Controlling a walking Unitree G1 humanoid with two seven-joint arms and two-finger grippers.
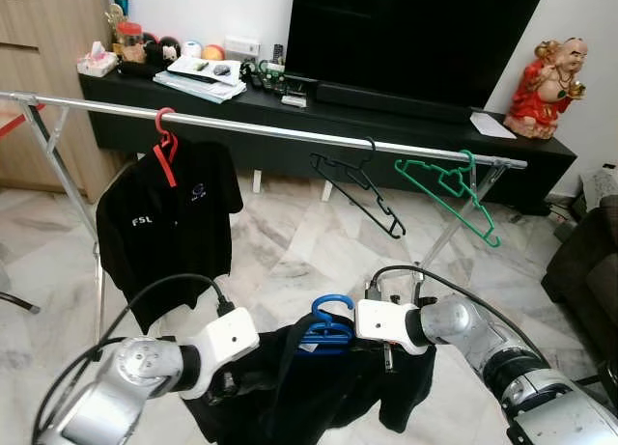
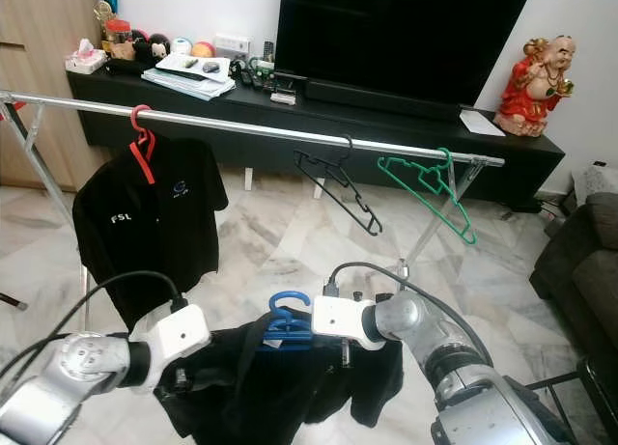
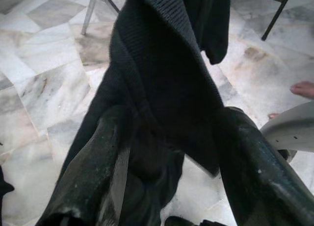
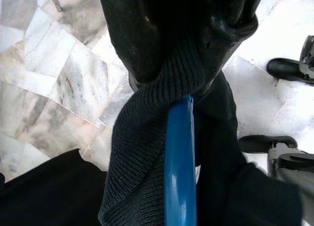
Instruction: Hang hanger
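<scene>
blue hanger (image 1: 326, 324) over marble floor (image 1: 290, 242), rail (image 1: 270, 128) behind.

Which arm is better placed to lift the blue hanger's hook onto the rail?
Probably the right. The right gripper is clamped at the blue hanger through the shirt collar, near its hook. The left gripper only grips the black shirt lower down.
</scene>
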